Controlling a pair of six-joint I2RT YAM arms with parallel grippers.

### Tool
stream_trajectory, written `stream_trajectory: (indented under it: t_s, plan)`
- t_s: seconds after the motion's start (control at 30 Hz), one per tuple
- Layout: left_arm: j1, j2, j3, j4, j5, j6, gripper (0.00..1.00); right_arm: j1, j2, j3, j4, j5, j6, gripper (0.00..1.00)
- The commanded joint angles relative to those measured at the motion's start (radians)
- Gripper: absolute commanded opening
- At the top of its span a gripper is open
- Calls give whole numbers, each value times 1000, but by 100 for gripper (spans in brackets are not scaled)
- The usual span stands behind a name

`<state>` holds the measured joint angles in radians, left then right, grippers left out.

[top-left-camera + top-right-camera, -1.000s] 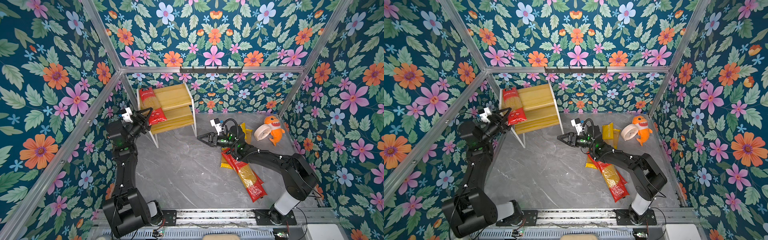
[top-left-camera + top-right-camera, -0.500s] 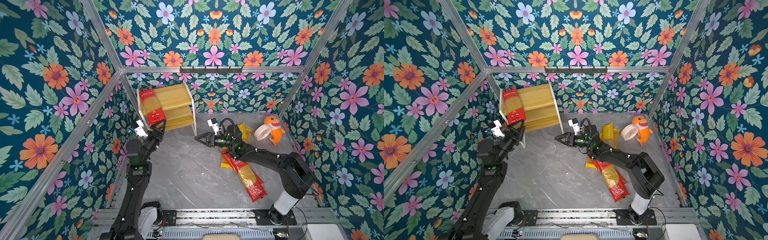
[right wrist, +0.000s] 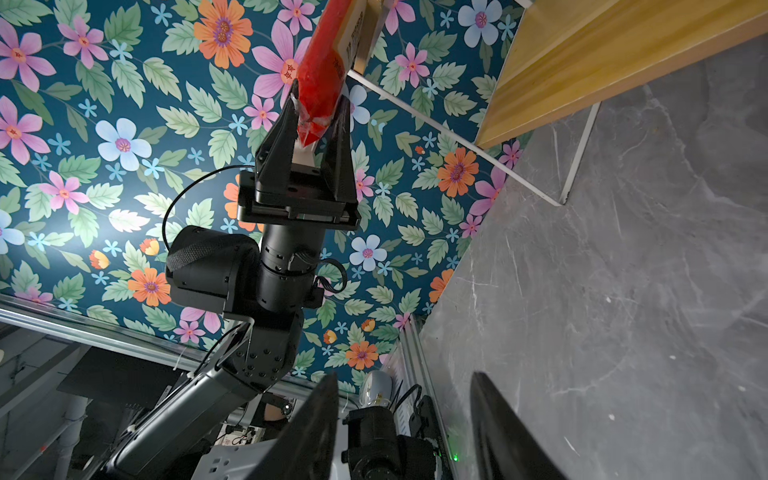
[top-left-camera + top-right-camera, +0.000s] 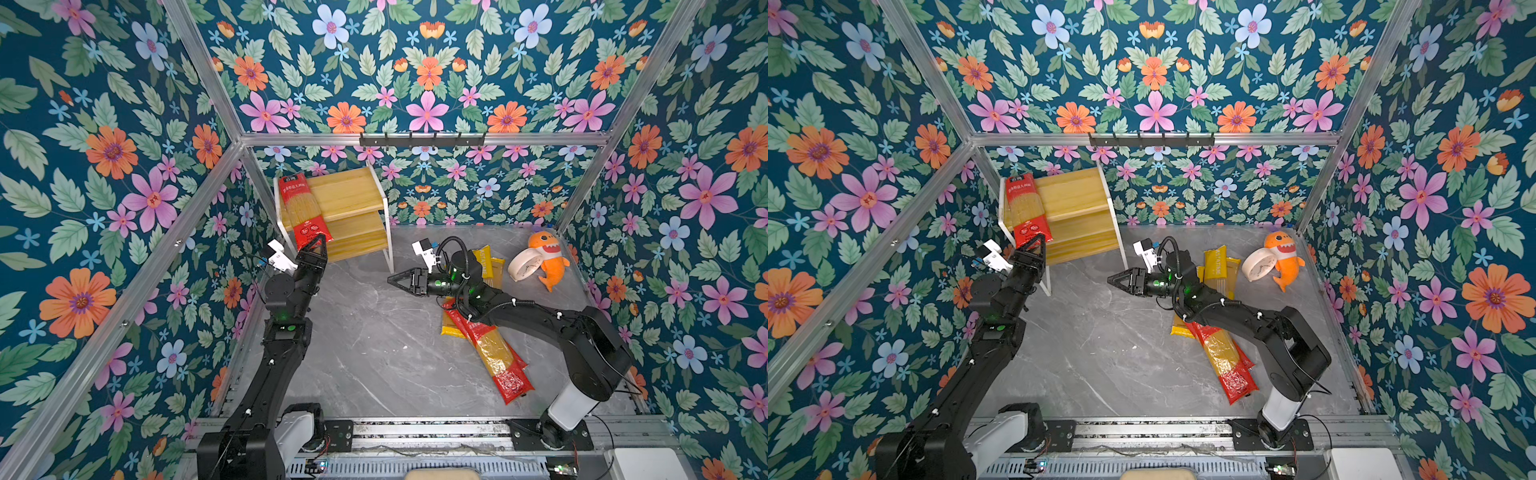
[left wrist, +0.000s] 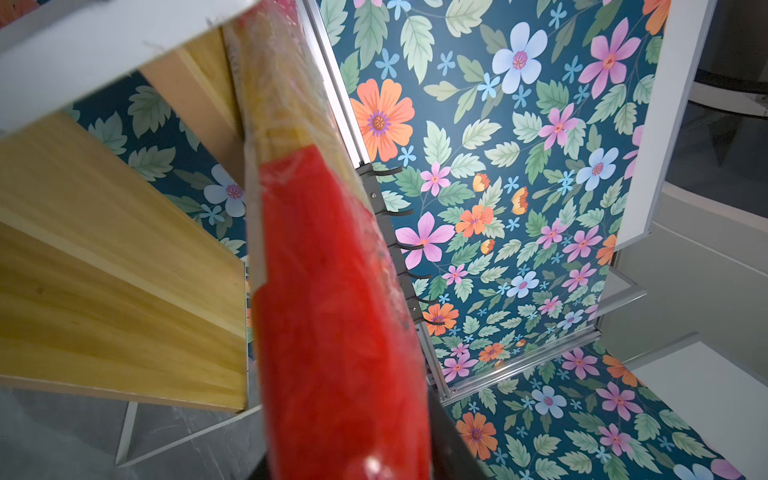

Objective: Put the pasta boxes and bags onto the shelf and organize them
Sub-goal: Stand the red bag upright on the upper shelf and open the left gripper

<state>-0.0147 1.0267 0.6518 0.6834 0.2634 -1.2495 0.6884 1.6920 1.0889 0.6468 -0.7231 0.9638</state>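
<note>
Red spaghetti pack (image 4: pixel 305 210) lies slanted across both tiers at the left end of the shelf (image 4: pixel 353 195). Left fingers (image 3: pixel 280 129) clamp its lower end, we judge to straighten it. Right fingers (image 3: pixel 311 424) apart, empty, over the surface (image 4: pixel 365 332); remaining packs (image 4: pixel 494 357) lie there under that arm.

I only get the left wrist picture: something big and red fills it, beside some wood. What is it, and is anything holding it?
Observer: A red pack of spaghetti; the right wrist view shows the left gripper clamped on its lower end.
Operator: Where does the rest go?
Observer: In both top views it lies along the left side of the shelf, over both boards.
Operator: Any more packs?
Observer: Yes, a pile of red and yellow ones on the floor, at the right in both top views.
</note>
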Motion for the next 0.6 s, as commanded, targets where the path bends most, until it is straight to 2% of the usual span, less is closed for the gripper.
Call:
stream_trajectory:
  t_s: [0.0, 0.2, 0.4, 0.57]
  plan:
    - [25, 1, 17, 33, -10, 2, 31, 3, -8, 1, 7, 3, -19, 52]
    - [121, 49, 63, 65, 106, -42, 21, 6, 0, 5, 13, -1, -20, 51]
    - [135, 59, 68, 63, 100, -16, 11, 6, -2, -10, 26, 4, -18, 51]
    - [136, 50, 40, 100, 74, -13, 9, 5, -4, -20, 28, 4, -20, 51]
